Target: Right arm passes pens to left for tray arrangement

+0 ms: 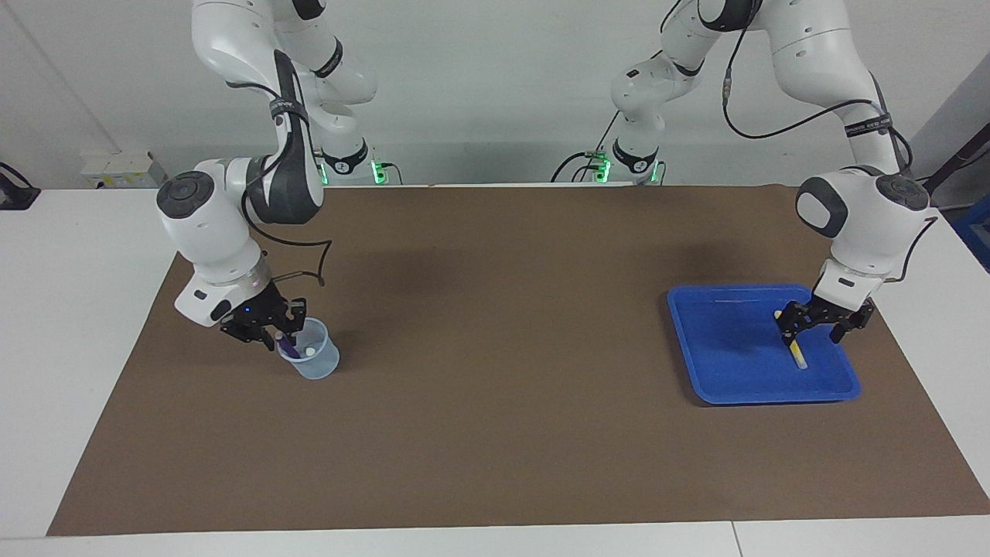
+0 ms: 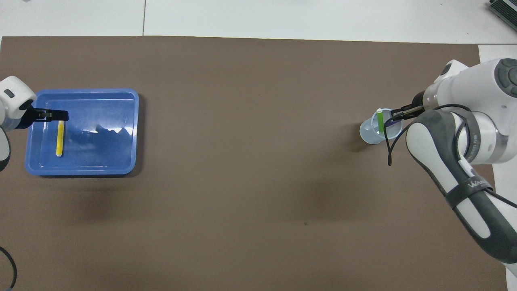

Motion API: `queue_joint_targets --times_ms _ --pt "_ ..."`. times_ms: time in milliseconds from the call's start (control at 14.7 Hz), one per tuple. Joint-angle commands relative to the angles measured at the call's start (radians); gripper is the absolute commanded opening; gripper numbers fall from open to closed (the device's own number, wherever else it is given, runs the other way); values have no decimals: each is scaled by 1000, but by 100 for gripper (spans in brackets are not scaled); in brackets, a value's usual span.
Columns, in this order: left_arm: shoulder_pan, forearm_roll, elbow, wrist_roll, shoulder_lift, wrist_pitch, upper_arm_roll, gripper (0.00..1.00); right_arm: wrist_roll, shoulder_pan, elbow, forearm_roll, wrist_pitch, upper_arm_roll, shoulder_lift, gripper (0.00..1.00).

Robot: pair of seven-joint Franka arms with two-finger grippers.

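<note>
One yellow pen [image 1: 797, 356] lies under left gripper [image 1: 822, 325], in tray [image 1: 719, 363].

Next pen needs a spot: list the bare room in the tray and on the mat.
The blue tray is bare beside the yellow pen, toward the right arm's end. The brown mat between tray and cup is open. It is crowded at the cup, under the right gripper, and under the left gripper.

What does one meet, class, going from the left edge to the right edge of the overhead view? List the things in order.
Left gripper → yellow pen lying in the blue tray → bare brown mat → clear cup holding the green pen → right gripper.
</note>
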Motion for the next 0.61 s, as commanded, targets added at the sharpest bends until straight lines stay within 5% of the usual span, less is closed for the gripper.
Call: queue_joint_targets --times_ms 0,272,543 --pt "-13 9 16 -81 -24 -101 -2 100 29 -3 20 -32 9 7 19 34" --pt "-67 -4 134 -201 -36 -346 -3 100 29 -2 17 -31 7 7 20 33" --pt "-78 -67 169 -253 -48 -423 -13 100 37 -2 13 -31 6 8 28 31"
